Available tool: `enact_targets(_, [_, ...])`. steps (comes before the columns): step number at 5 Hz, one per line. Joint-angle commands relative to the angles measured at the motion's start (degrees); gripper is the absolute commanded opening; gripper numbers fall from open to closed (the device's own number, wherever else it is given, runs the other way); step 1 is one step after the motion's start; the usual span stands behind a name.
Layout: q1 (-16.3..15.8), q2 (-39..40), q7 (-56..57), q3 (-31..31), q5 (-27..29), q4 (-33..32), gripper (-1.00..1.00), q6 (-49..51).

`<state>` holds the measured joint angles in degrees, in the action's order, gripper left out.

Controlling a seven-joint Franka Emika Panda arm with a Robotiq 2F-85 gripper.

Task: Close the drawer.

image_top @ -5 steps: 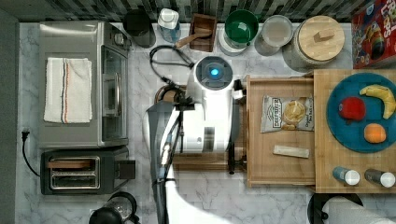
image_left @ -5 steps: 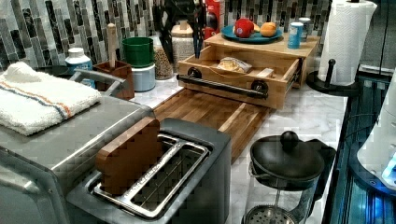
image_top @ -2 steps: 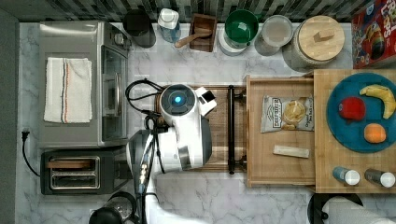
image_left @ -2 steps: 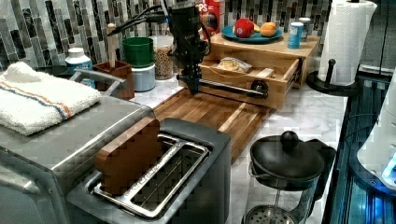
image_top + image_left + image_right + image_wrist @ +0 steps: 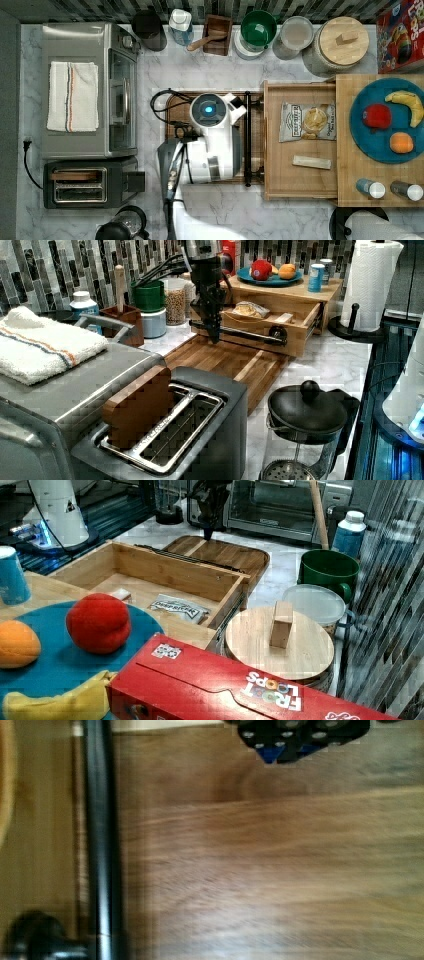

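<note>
The drawer [image 5: 300,86] stands pulled open under the light wood top, with a snack bag [image 5: 306,121] and a pale stick [image 5: 311,162] inside. Its long black bar handle [image 5: 246,140] hangs over the dark cutting board [image 5: 225,360]. My arm [image 5: 210,112] is above that board, just to the top view's left of the handle. In the left view my gripper [image 5: 212,336] points down, shut, with its tip right beside the handle [image 5: 245,332]. In the wrist view the handle [image 5: 102,845] runs beside my gripper [image 5: 292,750], apart from it, over the board [image 5: 275,870]. The right view has the gripper [image 5: 207,530] beyond the drawer [image 5: 165,572].
A blue plate [image 5: 362,142] with fruit and two small cans sit on the wood top. A toaster oven [image 5: 87,90] and a toaster [image 5: 80,187] stand at the top view's left. Jars and a green mug [image 5: 258,27] line the back wall. A French press [image 5: 305,415] is near the front.
My arm swung to the top view's left, off the drawer front, and came down over the cutting board. It then edged back right toward the handle. The drawer has not moved.
</note>
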<state>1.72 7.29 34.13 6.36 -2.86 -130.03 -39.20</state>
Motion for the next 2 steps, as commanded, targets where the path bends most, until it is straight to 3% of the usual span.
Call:
enact_targets(1, [4.9, 1.8, 9.9, -2.7, -4.5, 3.8, -1.0, -2.0])
enact_targets(2, [6.0, 4.2, 11.3, -3.0, -4.7, 5.1, -1.0, -3.6])
